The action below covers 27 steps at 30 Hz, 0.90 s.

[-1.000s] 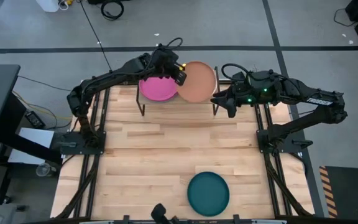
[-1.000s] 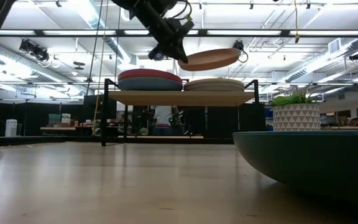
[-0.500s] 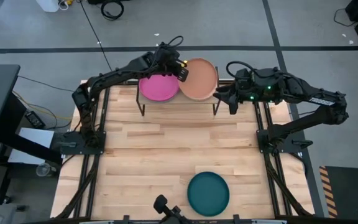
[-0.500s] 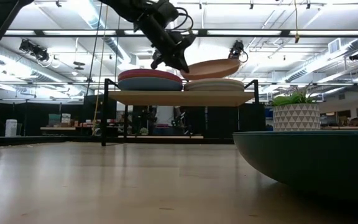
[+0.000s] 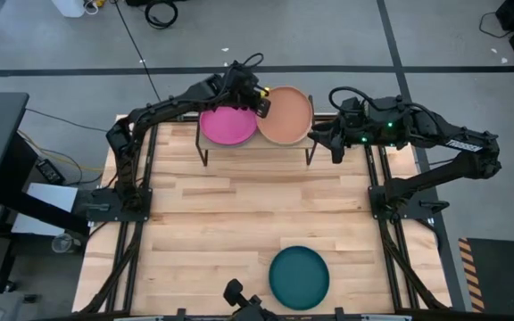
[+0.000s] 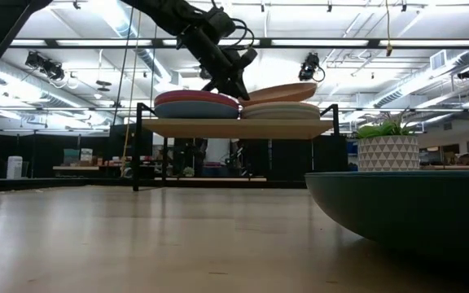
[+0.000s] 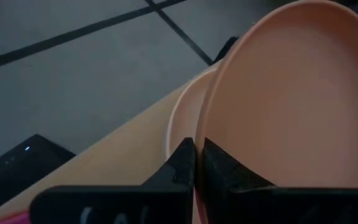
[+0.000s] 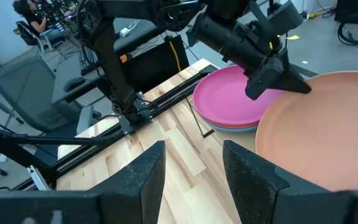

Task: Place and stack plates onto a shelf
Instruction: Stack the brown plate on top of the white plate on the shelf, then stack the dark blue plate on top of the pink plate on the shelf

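The shelf (image 6: 238, 127) stands at the table's far edge. Its left half carries a stack topped by a magenta plate (image 5: 227, 124) (image 8: 241, 99). Its right half carries a pale stack (image 6: 282, 111). My left gripper (image 5: 260, 104) (image 7: 195, 163) is shut on a peach-tan plate (image 5: 285, 115) (image 6: 281, 92) just above that right stack. My right gripper (image 5: 329, 143) (image 8: 194, 180) is open and hovers off the shelf's right end, touching nothing. A dark teal plate (image 5: 299, 277) lies flat on the table near its near edge. My left gripper pinches the peach-tan plate's rim (image 7: 211, 134) on the side facing the magenta stack, one finger over it and one under. The fingers slant down from the left. The plate is tilted, its free right side (image 6: 309, 85) higher. Whether its low side touches the stack below, I cannot tell.
A potted plant (image 6: 387, 150) shows behind the table on the right. The dark teal plate (image 6: 405, 213) fills the low view's near right. The bare wooden tabletop (image 5: 239, 214) stretches between the shelf and that plate. My left arm (image 8: 241, 34) crosses above the magenta stack.
My left gripper has come down and shifted a little to the right, lowering the peach-tan plate from well above the shelf to just over the right stack, still tilted. My right gripper has barely moved.
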Each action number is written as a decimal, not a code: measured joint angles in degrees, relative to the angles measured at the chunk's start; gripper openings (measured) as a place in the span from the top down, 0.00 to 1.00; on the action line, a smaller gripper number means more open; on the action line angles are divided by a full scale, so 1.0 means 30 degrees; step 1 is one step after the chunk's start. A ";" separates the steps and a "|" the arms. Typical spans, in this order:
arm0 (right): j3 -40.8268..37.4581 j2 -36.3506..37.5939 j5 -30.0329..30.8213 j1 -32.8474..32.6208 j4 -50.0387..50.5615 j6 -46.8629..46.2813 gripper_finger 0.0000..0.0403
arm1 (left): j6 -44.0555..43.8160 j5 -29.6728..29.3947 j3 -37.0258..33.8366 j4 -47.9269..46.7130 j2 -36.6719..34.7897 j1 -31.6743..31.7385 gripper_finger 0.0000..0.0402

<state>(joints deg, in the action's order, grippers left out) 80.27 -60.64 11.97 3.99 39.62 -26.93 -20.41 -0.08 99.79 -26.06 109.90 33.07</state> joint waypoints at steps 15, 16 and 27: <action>0.0000 0.0000 -0.0073 -0.0036 -0.0022 -0.0155 0.58 | 0.0031 -0.0055 0.0000 -0.0067 0.0016 -0.0165 0.83; 0.0000 0.0000 -0.0073 -0.0036 -0.0027 -0.0155 0.58 | 0.0031 -0.0052 0.0000 -0.0042 0.0016 -0.0165 0.81; 0.0000 0.0000 -0.0543 -0.0036 0.0793 -0.0118 0.58 | 0.2631 0.1477 0.0015 0.1891 -0.1886 -0.0532 0.70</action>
<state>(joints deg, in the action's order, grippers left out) 80.27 -60.64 10.34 3.88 41.99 -27.28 -12.52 4.35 99.83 -20.38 104.24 31.48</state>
